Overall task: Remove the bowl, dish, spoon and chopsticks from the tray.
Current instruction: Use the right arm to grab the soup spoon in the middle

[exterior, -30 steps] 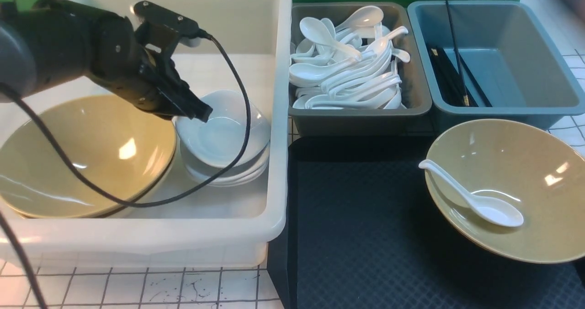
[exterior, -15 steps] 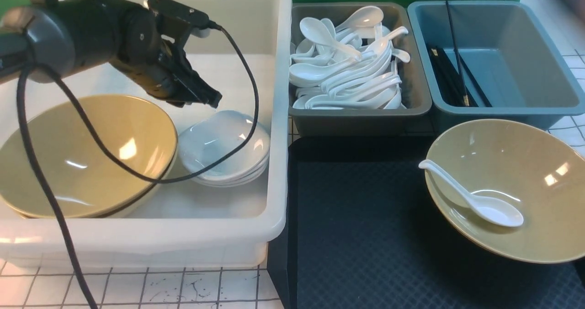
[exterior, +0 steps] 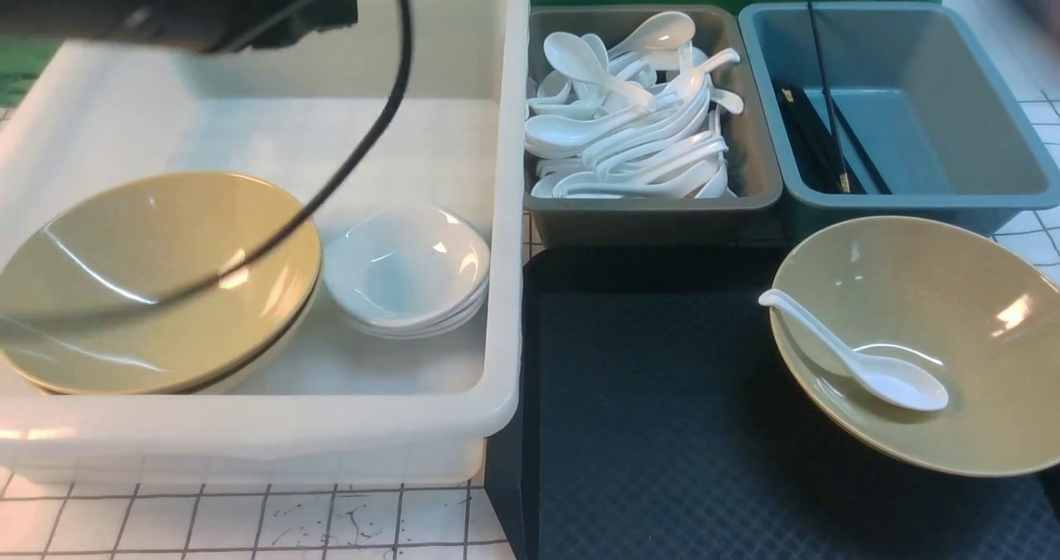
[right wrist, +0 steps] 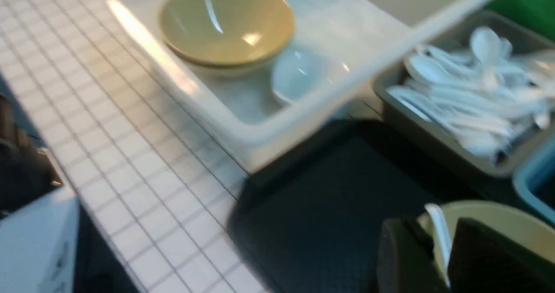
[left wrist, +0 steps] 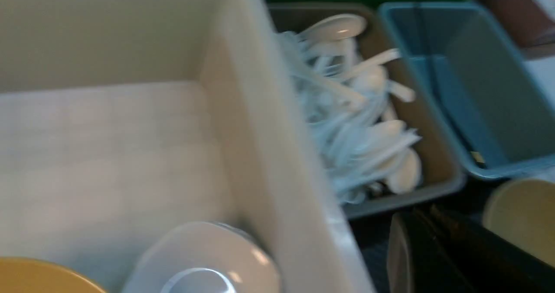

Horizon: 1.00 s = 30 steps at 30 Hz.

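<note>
glossy mustard-tan wide bowl (exterior: 961, 295) at right of frame, glossy white ceramic spoon (exterior: 894, 382) inside. left claw (left wrist: 422, 217) together; right claw (right wrist: 433, 230) apart. likely slick, rigid, chippable: lift spoon by handle, then pinch bowl's flared rim.

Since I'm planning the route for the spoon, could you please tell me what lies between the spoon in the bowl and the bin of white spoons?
In the front view, the bowl's rim and a dark strip of the tray.
</note>
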Tool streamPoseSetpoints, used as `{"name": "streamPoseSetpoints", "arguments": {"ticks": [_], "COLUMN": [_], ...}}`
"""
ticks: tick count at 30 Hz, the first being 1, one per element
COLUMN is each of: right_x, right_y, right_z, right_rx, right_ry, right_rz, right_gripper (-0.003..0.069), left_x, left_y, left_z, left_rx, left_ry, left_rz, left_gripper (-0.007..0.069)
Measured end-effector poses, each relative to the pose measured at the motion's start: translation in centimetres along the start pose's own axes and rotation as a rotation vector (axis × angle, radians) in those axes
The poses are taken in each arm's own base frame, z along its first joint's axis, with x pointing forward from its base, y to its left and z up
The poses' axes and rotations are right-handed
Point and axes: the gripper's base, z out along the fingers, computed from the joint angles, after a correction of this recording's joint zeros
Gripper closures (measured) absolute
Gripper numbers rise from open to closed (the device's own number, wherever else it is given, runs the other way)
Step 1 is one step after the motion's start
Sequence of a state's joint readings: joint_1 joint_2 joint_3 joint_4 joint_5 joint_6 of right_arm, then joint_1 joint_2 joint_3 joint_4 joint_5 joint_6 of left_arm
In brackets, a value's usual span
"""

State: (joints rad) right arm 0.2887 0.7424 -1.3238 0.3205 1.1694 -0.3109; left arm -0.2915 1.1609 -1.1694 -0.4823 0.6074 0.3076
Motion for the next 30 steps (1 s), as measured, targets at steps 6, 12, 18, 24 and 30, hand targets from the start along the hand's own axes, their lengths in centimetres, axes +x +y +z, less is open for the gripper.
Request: {"name": "streamPoseSetpoints", "arguments": {"ticks": [6,12,18,24,30], "right_x": [3.4,5.5,5.4,5.7,6.8], "right_y": [-1.8,-3.7,-6.2,-8.6,-11.8], "right_z": [4.7,10.8,15.9,19.3,23.1], "right_rx": [0.045,-0.038,-0.049,-0.023,-0.055], "right_ry": [0.222,0.469,0.619,0.676,0.671], "right_rz": [0.111,-0.001,-0.059,-0.151,-0.224], "right_gripper": [0.0487,0.0484,0.0452,0.0364,0.0221], "left_x": [6.6,11.9,13.5,14.2,14.0], "left_y": [-3.3,-5.0,-5.7,-6.2,-6.5], "left_z": [-6.8,-12.8,-15.7,-15.9,-16.3], "left_rx": [0.166,0.333,0.401,0.459,0.482], "left_ry": [-0.053,-0.147,-0.192,-0.131,-0.154], "left_rz": [-0.05,0.022,0.071,0.078,0.17], "left_gripper": [0.0626,0.0625,0.0625,0.0625,0.0625]}}
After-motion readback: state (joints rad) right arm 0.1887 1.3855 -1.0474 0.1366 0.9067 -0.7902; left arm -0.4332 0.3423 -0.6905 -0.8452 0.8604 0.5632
